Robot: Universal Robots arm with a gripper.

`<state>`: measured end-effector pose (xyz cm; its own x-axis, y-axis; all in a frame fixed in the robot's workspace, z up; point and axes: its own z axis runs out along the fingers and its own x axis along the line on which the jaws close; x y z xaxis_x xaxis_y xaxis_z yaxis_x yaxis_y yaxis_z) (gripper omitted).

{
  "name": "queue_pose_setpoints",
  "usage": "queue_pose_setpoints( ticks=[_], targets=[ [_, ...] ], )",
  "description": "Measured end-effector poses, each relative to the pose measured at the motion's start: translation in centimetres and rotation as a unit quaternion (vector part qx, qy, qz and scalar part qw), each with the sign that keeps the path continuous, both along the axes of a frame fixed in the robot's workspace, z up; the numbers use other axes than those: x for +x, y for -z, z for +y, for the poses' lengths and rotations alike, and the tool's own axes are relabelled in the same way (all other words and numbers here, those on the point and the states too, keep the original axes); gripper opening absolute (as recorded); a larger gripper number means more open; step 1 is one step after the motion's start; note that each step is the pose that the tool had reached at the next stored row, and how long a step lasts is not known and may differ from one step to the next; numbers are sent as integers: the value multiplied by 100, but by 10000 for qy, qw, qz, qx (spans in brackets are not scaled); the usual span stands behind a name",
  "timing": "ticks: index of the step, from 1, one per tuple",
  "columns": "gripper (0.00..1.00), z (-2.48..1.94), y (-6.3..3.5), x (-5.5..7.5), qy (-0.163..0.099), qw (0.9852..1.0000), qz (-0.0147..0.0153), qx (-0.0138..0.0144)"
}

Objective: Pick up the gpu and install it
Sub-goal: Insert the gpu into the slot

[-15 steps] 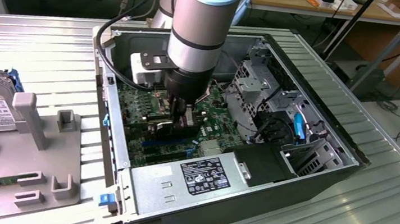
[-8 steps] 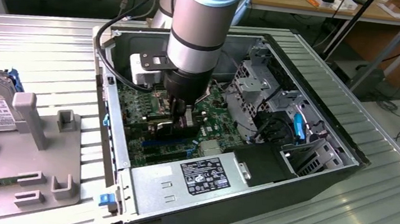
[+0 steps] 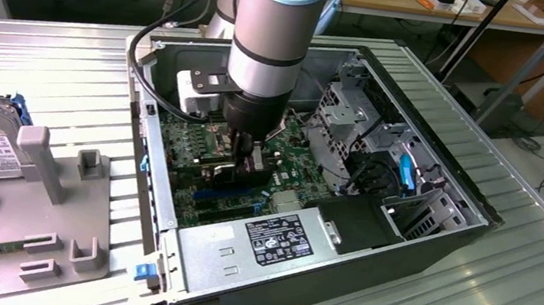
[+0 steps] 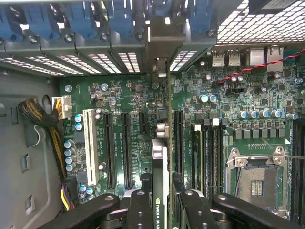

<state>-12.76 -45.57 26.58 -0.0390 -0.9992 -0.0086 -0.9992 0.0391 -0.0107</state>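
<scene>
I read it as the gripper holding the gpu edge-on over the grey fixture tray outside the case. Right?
Not quite. The gripper does hold the gpu edge-on, but inside the open computer case, over the motherboard, as the wrist view shows.

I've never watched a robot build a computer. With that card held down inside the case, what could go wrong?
The gripper holds the gpu edge-on above the motherboard, among several parallel slots. If it sits slightly off line, it might press beside a slot or into the wrong one. The card's metal bracket could also catch on the case's rear wall. Small capacitors stand close by and might get knocked.
</scene>
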Motion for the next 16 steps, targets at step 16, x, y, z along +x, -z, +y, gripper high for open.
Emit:
queue_pose_setpoints(
  ticks=[16],
  targets=[
    [27,-6,0,-1,47,10000,20,-8]
  ],
)
